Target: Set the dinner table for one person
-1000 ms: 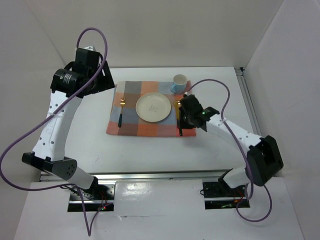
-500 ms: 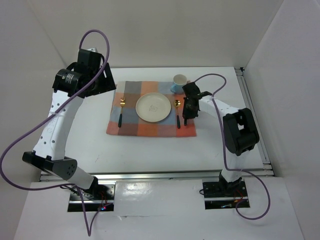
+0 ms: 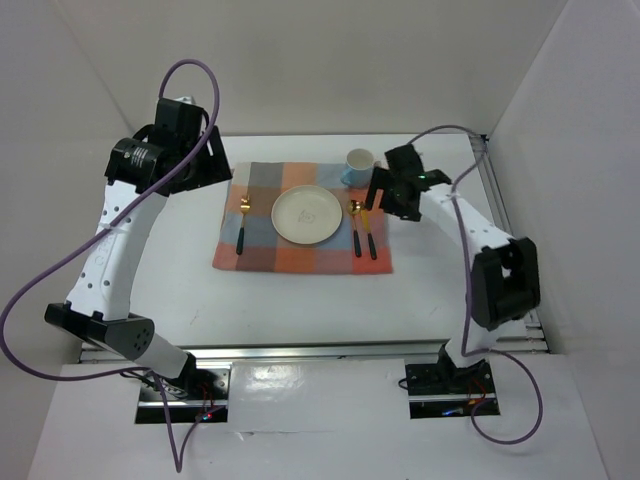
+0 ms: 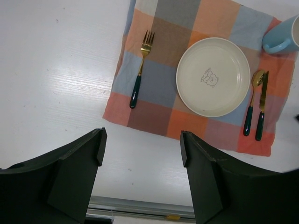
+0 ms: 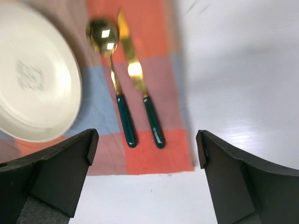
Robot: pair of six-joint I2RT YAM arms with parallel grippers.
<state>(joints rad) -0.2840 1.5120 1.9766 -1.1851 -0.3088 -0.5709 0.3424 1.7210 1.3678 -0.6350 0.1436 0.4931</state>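
The dinner table point(image 3: 300, 310) carries a checked mat point(image 3: 262, 250) with a cream plate point(image 3: 307, 214) in its middle. A gold fork point(image 3: 242, 222) with a dark green handle lies left of the plate. To the plate's right, a gold spoon point(image 3: 354, 225) and a gold knife point(image 3: 370, 232) lie side by side. A blue cup point(image 3: 359, 165) stands at the mat's far right corner. My right gripper point(image 5: 146, 142) hangs open above the knife point(image 5: 135, 74) and spoon point(image 5: 112, 70), holding nothing. My left gripper point(image 4: 141, 142) is open and empty, high above the mat's left side point(image 4: 154, 88).
A metal rail point(image 3: 500, 210) runs along the table's right edge, close to my right arm. White walls close in the back and both sides. The table's near rail point(image 4: 140, 205) shows below my left gripper.
My right gripper has opened and let go of the knife, which now lies on the mat beside the spoon. It has drawn away toward the far right. The left arm is unmoved.
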